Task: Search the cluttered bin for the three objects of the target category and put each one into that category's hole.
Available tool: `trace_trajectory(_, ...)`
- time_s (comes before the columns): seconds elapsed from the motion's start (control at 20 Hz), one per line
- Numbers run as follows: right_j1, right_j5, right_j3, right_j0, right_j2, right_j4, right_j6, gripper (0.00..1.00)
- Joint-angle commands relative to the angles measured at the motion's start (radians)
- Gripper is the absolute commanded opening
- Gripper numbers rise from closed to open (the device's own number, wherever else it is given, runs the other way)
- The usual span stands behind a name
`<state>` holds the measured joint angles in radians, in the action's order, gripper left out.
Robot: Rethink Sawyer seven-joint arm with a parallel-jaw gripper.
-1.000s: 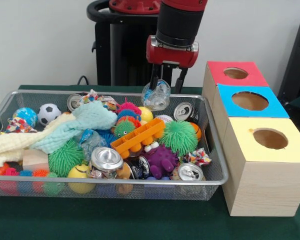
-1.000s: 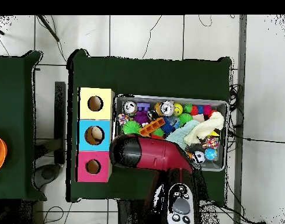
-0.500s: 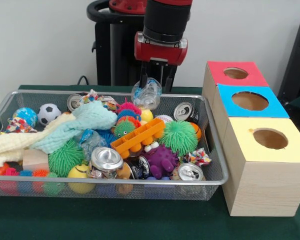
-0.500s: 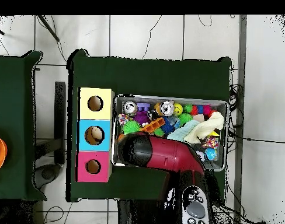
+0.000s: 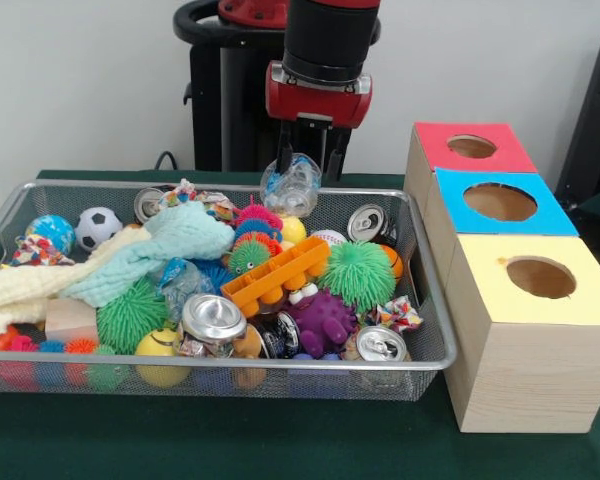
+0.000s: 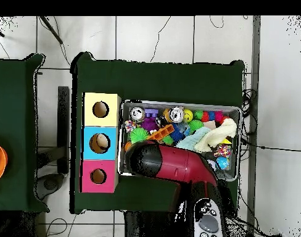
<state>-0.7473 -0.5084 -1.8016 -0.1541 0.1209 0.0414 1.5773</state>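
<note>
Hand (image 5: 305, 165) upright above bin (image 5: 425, 300), clamped on crumpled bottle (image 5: 292, 188).

- Arm (image 5: 330, 35): black cylindrical segment ending in a red collar.
- Gripper (image 5: 306, 158): thin dark fingers beneath the collar.
- Overhead: rounded red link with black end cap.

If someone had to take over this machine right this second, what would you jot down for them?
Gripper: shut on a crumpled clear plastic bottle, held above the far side of the wire bin.
Bin: crowded with cans, spiky balls, a cloth and an orange tray.
Boxes: red, blue and yellow holes stand beside the bin; something pale shows in the blue hole in the overhead view.
Done: bottle lifted out.
Left: carry it to its hole, then keep searching.
</note>
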Motion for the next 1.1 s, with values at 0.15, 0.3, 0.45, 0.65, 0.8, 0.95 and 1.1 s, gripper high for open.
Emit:
trace_trajectory(0.15, 0.008, -0.012, -0.047, -0.026, -0.102, 0.017, 0.062, 1.0)
trace_trajectory(0.3, 0.007, -0.038, -0.032, -0.025, -0.102, 0.01, 0.064, 1.0)
trace_trajectory(0.45, 0.006, -0.082, 0.002, -0.02, -0.099, 0.005, 0.061, 1.0)
trace_trajectory(0.65, 0.011, -0.148, 0.084, -0.008, -0.1, 0.016, 0.035, 1.0)
trace_trajectory(0.8, 0.021, -0.209, 0.143, 0.0, -0.1, 0.019, 0.025, 1.0)
trace_trajectory(0.95, 0.033, -0.264, 0.194, 0.006, -0.102, 0.01, 0.039, 1.0)
trace_trajectory(1.1, 0.052, -0.285, 0.241, 0.019, -0.096, -0.009, 0.087, 1.0)
